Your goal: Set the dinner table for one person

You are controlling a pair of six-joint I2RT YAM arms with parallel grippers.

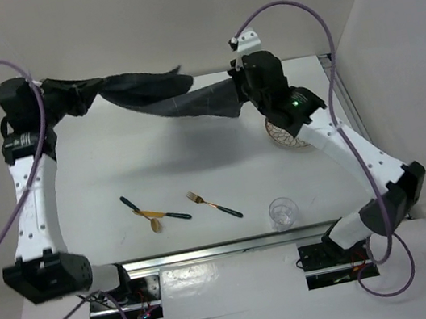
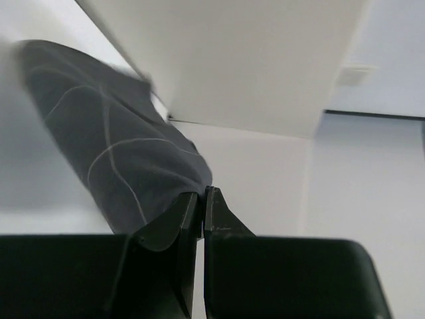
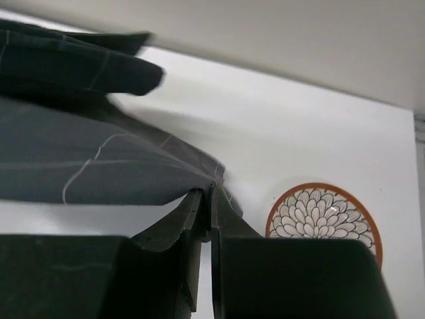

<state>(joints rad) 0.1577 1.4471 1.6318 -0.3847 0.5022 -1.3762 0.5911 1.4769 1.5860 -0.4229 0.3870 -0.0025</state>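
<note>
A robotics lab bench: bare white wall panels (image 1: 132, 17) box in the rail-edged dinner table (image 1: 100, 170).

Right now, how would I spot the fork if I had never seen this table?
On the white dinner table, look toward the near rail, left of the clear glass. The fork lies alone there, gold tines and dark handle, while the gold spoon further left touches another dark-handled piece.

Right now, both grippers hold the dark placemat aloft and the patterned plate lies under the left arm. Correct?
No. The top external view shows the plate under the right arm, not the left. The left gripper and right gripper hold the placemat aloft.
</note>
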